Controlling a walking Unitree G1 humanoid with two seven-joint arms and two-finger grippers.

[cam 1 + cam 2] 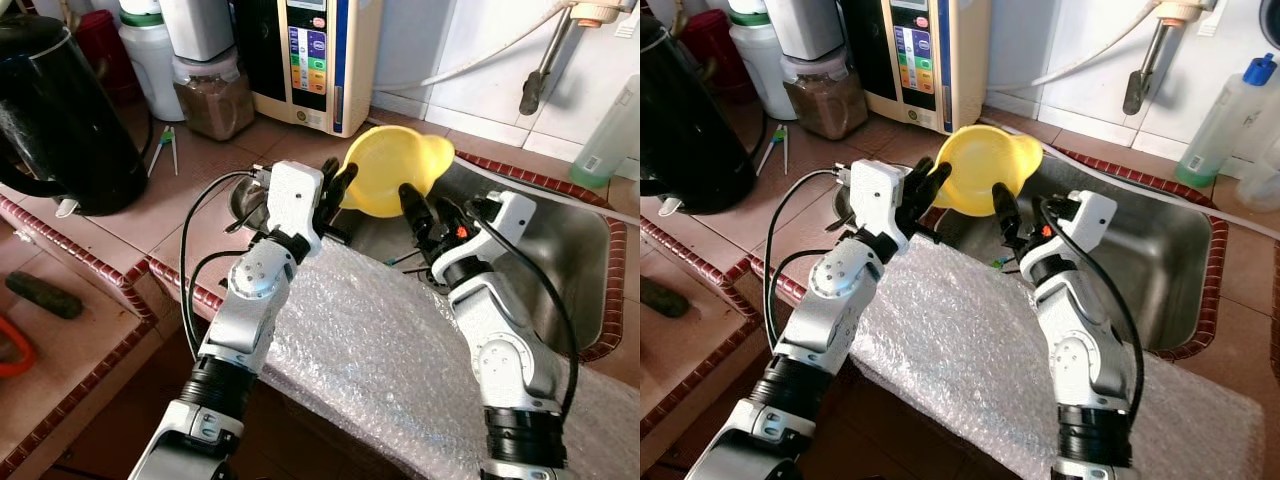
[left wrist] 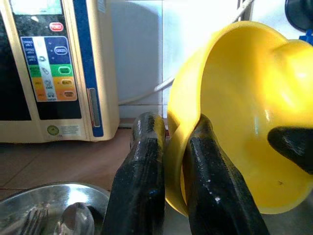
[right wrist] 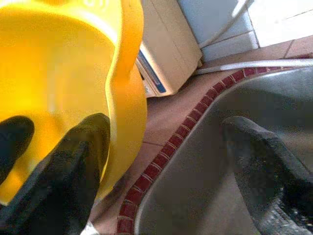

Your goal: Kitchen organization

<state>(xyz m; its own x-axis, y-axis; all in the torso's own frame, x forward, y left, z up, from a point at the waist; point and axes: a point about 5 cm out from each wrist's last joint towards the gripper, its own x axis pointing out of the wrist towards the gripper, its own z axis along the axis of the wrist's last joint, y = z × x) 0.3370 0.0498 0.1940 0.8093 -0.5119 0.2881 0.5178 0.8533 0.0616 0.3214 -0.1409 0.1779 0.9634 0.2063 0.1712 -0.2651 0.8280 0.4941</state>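
The yellow bowl [image 1: 392, 170] was held tilted, its opening facing the robot, above the far left corner of the steel sink [image 1: 560, 260], clear of the tiled desk [image 1: 150, 215]. The left pincer [image 2: 168, 161] was closed on the bowl's rim, one finger inside the wall and one outside, as the left wrist view showed plainly. The right pincer [image 1: 432, 212] stood open beside the bowl; one finger [image 3: 63, 171] lay inside the opening, by the inner wall, the other well apart over the sink. Contact there could not be confirmed.

Assessment of handling: the bowl appeared to be thin moulded plastic, light and fairly stiff, with a smooth glossy surface likely to slip under a weak pinch. It should not break if dropped, though it could bounce or roll. The rim offered the soundest hold, and the present grip sat correctly there. A second hold on the opposite rim would steady it.

Nearby: a sheet of bubble wrap [image 1: 400, 350] draped over the desk edge, a steel dish with a spoon and fork [image 2: 54, 215] just behind the left pincer, a black kettle [image 1: 60, 110], and a panel-fronted appliance [image 1: 315, 55] against the wall.
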